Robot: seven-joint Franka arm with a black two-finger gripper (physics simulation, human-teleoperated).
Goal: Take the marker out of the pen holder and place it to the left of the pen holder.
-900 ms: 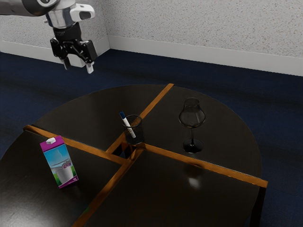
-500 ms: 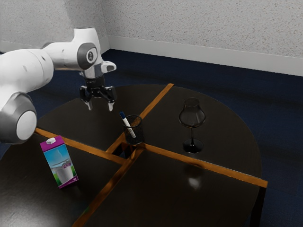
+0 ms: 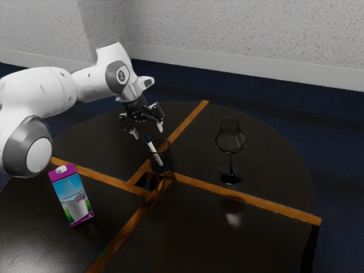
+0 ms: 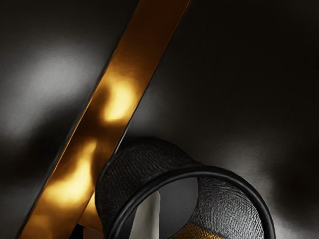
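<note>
In the exterior view my gripper (image 3: 149,132) stands open, tilted, just above the marker's upper end and the pen holder's rim, with nothing gripped. The white marker (image 3: 153,150) with a dark blue cap leans inside the dark mesh pen holder (image 3: 165,160), its capped end poking out over the rim toward the exterior view's left. In the wrist view the round pen holder (image 4: 142,157) lies close under my hand, and the pale body of the marker (image 4: 147,216) can be seen inside it; the capped end is not visible there.
A purple and blue milk carton (image 3: 73,194) stands toward the exterior view's left. A stemmed glass (image 3: 231,143) stands toward its right. Orange wooden strips (image 3: 244,197) cross the dark round table (image 3: 193,227), with a small gap beside the holder.
My gripper has come down and across toward the exterior view's right, from over the far left to just above the pen holder, and has tilted. The marker and holder have stayed put.
</note>
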